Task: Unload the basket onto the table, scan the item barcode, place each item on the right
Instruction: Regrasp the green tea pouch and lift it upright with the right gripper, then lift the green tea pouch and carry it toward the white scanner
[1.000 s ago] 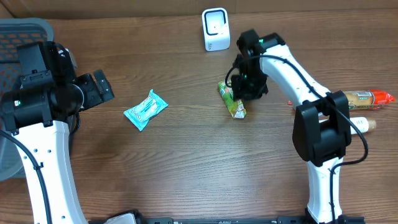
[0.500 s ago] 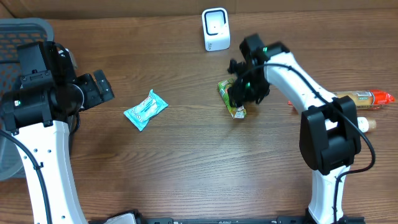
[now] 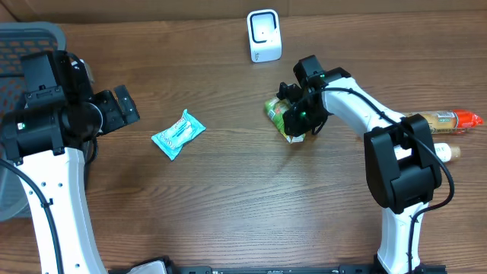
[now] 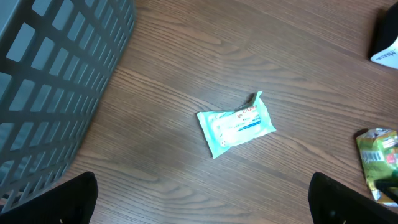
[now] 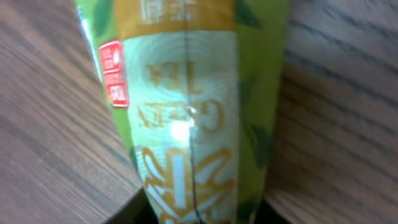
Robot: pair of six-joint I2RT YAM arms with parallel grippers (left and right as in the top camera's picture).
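Right gripper (image 3: 298, 118) clamped on glossy green plastic tea packet (image 5: 193, 124) on brown wooden table (image 3: 228, 198), left gripper (image 4: 205, 199) spread wide, empty, near teal plastic sachet (image 4: 236, 124), white box-shaped scanner (image 3: 264, 36) behind.

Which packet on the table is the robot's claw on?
The green foil tea packet, near the white scanner box: the right gripper sits on it. The teal flat packet lies alone.

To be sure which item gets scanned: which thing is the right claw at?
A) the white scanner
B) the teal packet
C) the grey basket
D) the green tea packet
D: the right claw is down on the green tea packet, whose label fills the right wrist view.
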